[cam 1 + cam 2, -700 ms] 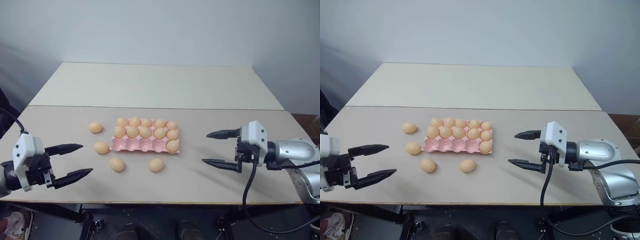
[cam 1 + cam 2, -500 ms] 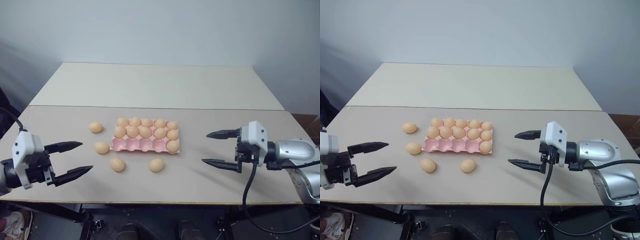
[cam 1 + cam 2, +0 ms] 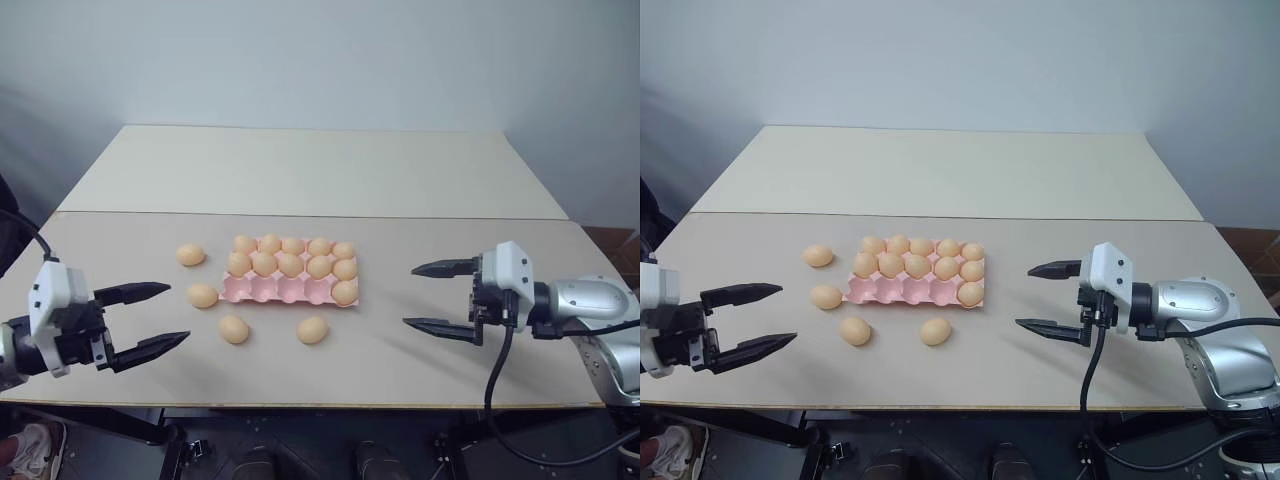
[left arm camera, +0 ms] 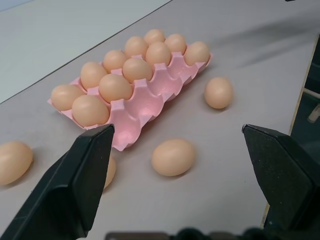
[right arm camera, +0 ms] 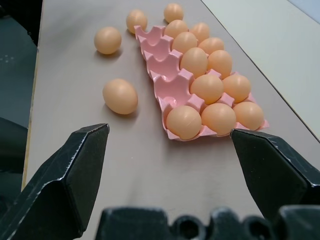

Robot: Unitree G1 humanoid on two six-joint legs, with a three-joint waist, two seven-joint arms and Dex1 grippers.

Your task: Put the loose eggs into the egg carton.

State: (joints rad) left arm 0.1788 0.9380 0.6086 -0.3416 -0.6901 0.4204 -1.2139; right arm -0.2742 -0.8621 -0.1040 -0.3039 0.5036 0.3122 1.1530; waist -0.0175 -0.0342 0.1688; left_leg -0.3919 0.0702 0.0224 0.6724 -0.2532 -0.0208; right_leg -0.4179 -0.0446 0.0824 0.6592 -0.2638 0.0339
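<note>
The pink egg carton (image 3: 283,291) lies mid-table with eggs in its two far rows and one egg (image 3: 345,292) at the right end of the near row; several near cups stand bare. Several loose eggs lie on the table: one egg (image 3: 191,255) left of the carton, another (image 3: 203,295) by its near left corner, and two (image 3: 234,329) (image 3: 313,330) in front of it. My left gripper (image 3: 175,314) hovers open at the left, pointing toward the eggs. My right gripper (image 3: 411,296) is open to the carton's right, holding nothing.
The beige table (image 3: 400,370) ends at a front edge just below both grippers. A second table (image 3: 300,170) butts against it at the back, with a seam between them. A pale wall stands behind.
</note>
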